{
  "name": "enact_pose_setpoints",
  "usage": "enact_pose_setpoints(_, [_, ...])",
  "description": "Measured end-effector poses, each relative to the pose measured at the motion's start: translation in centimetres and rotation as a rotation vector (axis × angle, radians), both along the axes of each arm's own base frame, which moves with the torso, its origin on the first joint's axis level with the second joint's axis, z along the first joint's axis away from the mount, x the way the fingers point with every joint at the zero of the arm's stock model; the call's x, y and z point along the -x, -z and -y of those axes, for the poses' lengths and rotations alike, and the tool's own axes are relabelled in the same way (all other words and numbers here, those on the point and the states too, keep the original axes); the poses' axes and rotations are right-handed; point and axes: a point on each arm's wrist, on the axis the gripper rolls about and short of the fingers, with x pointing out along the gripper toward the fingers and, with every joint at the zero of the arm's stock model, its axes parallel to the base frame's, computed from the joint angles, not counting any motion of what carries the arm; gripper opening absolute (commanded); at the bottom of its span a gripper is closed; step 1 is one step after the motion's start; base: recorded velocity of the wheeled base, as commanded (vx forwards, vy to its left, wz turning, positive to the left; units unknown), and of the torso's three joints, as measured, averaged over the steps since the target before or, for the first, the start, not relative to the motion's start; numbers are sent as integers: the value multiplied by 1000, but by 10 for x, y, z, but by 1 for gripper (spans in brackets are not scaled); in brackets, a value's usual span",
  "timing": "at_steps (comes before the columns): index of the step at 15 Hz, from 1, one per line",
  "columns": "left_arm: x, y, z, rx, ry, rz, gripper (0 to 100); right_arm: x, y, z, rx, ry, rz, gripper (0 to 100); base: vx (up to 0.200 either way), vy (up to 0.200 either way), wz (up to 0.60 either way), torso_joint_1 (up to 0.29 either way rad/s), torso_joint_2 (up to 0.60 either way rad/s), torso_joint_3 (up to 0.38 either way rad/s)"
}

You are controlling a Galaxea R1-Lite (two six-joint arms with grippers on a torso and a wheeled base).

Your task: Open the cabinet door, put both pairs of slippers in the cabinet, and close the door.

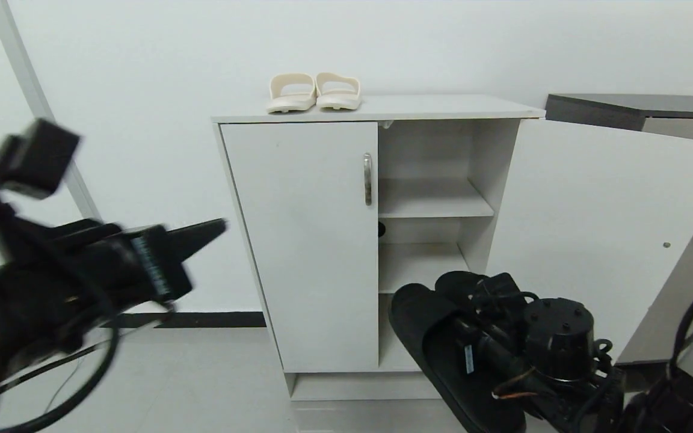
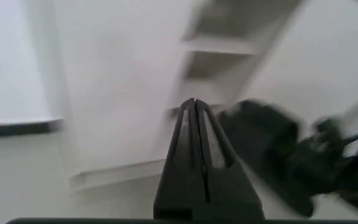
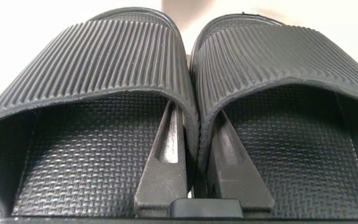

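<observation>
Item: black slippers (image 1: pixel 437 337), one pair, held low in front of the cabinet (image 1: pixel 443 107), just outside its open right half and not yet inside.
Holder: right gripper (image 3: pixel 196 115), one finger inside each slipper, jaws pinching the two adjoining strap walls between them.
Risk, as I judge it: the hold is on soft ribbed straps only, so the soles hang free and either slipper may slide out if tilted or bumped.
Risk: the opening is narrow. The left door (image 1: pixel 304 240) is closed and the lower shelf (image 1: pixel 418 264) juts forward, so a toe could catch on either edge and lever the pair loose.
Item: right door (image 1: pixel 593 228), swung wide beside the right arm; a knock could swing it.
Item: beige slippers (image 1: pixel 314 92), on the cabinet top near its front edge; a jolt to the cabinet could shift them.
Item: left gripper (image 2: pixel 195 106), jaws pressed together, empty, well left of the cabinet.
</observation>
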Motion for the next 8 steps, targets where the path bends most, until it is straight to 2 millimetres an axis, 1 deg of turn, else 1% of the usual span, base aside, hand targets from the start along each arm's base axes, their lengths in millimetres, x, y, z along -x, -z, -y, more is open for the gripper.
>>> enact_pose_setpoints(1, [27,3,-26,-54,-115,-7,0,-10,2,-4,-14,66,10,0,0,0,0,0,0,0])
enact_pose_setpoints(2, [56,9,-51,-96,-236,-2,0,-19,5,-7,-21,95,14,0,0,0,0,0,0,0])
enact_pose_setpoints(3, [82,20,-69,-127,-352,2,0,-23,9,-9,-16,105,9,0,0,0,0,0,0,0])
enact_pose_setpoints(4, [106,36,-82,-154,-469,5,0,-26,12,-10,-13,109,6,0,0,0,0,0,0,0])
enact_pose_setpoints(6, [143,82,-92,-193,-639,-1,0,-26,16,-12,-5,106,-2,0,0,0,0,0,0,0])
enact_pose_setpoints(7, [154,107,-93,-215,-679,-11,0,-27,17,-12,-8,108,0,0,0,0,0,0,0,0])
enact_pose_setpoints(8, [160,130,-91,-226,-646,-8,0,-27,18,-12,-5,107,-4,0,0,0,0,0,0,0])
